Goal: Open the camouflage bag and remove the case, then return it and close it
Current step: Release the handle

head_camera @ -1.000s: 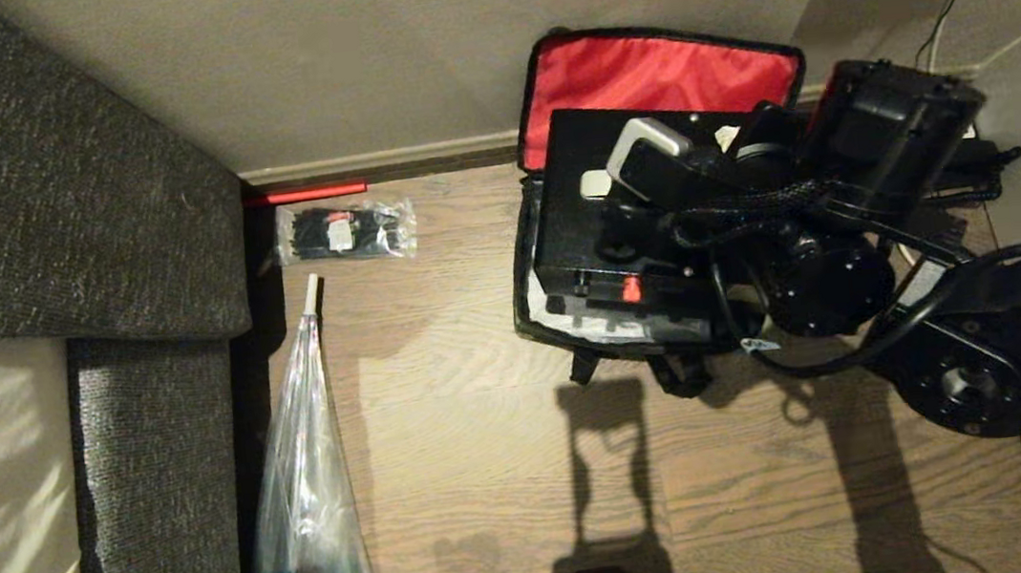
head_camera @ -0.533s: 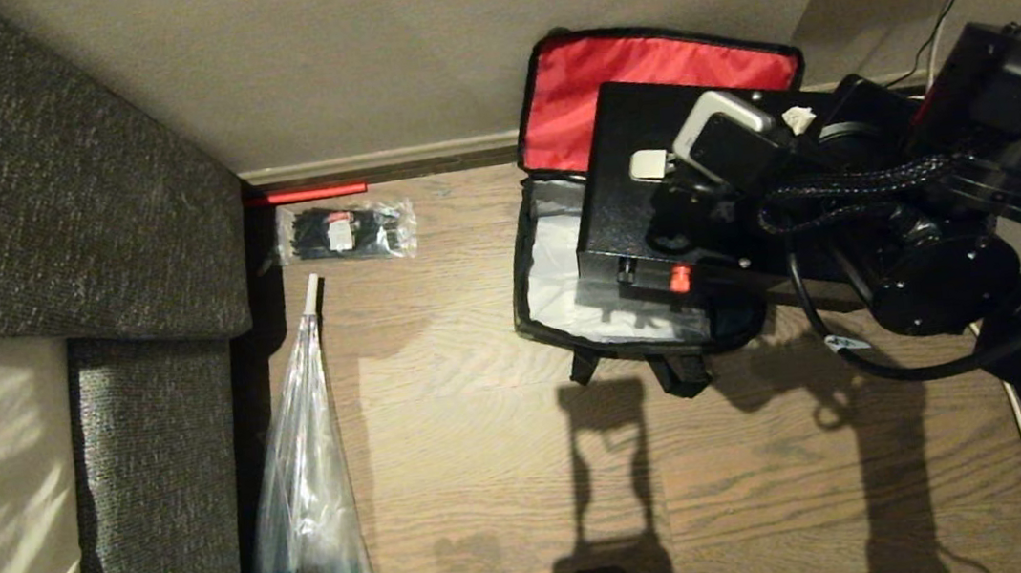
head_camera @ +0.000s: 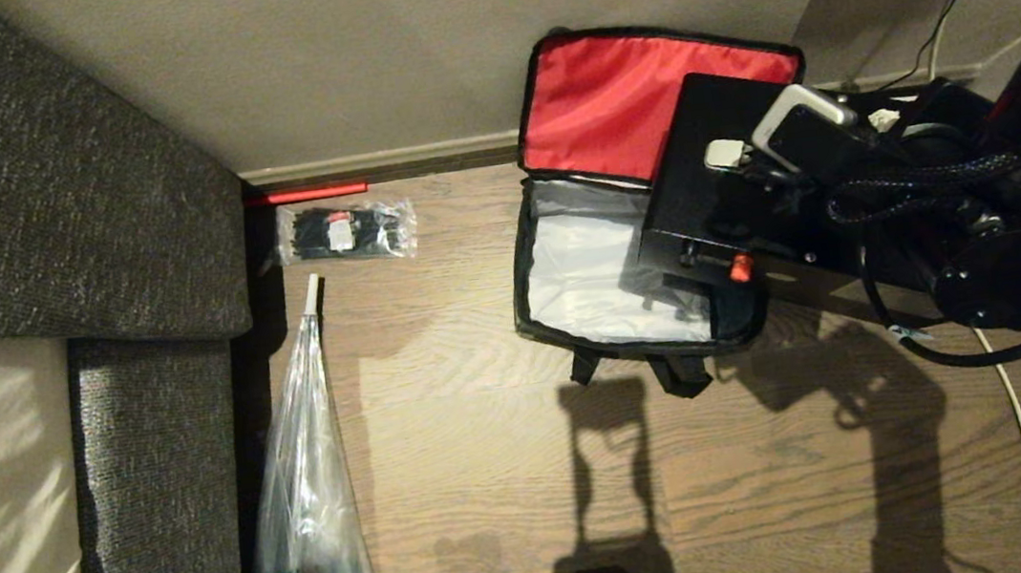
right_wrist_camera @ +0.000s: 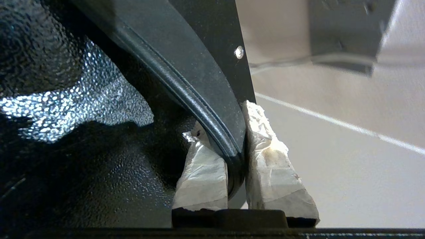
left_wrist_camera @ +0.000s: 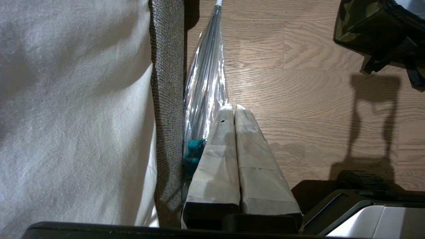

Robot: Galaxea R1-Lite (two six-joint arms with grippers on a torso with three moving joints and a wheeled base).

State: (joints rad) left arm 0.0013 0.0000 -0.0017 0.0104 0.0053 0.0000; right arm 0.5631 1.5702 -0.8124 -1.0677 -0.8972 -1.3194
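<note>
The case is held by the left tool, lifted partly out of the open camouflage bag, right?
Not quite: the right tool holds it, clamped on the handle of the case, as the right wrist view shows. The rest stands: it is lifted partly out of the open camouflage bag.

The case [head_camera: 702,197] covers the right part of the camouflage bag [head_camera: 566,270], so the interior there and the lower right corner of the red lid lining are hidden; the right arm and its cables mask the case's own right half; in the head view the right gripper [right_wrist_camera: 236,156] itself is lost behind the wrist; the wrist view shows only a curved black handle [right_wrist_camera: 199,83] between the fingers, its ends cut off; the arm runs off the right edge; the umbrella [head_camera: 304,502] is cut by the bottom edge, its handle unclear; the packet [head_camera: 346,231] holds black items too small to identify.
</note>
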